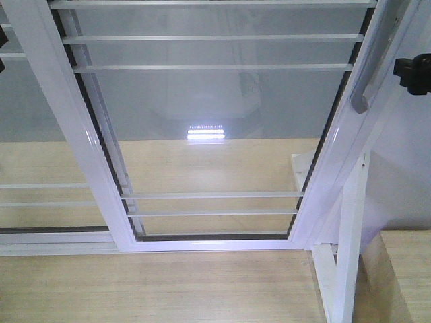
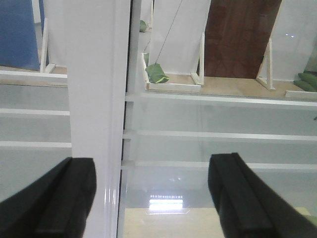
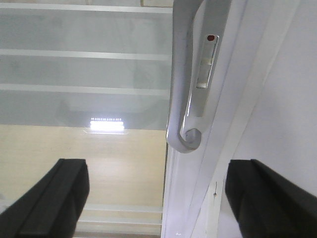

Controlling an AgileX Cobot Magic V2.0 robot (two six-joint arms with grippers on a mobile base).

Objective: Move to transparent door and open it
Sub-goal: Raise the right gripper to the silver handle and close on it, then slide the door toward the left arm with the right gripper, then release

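The transparent door point(image 1: 215, 121) fills the front view: clear glass with thin white bars in a glossy white frame. Its curved grey pull handle point(image 1: 367, 74) runs along the right frame edge. In the right wrist view the handle point(image 3: 185, 89) hangs just above and ahead of my open right gripper point(image 3: 156, 198), whose jaws stand wide apart on either side of the door's frame edge. The right gripper's black tip point(image 1: 412, 73) shows at the right edge, close beside the handle. My left gripper point(image 2: 151, 198) is open, facing the door's left white frame point(image 2: 96, 99) and glass.
A second barred glass panel without a handle point(image 1: 34, 155) stands to the left. A bare white post frame point(image 1: 350, 235) stands at the lower right. Wooden floor point(image 1: 161, 282) lies below. Behind the glass are white stands, green bags point(image 2: 157, 74) and a brown panel point(image 2: 237, 34).
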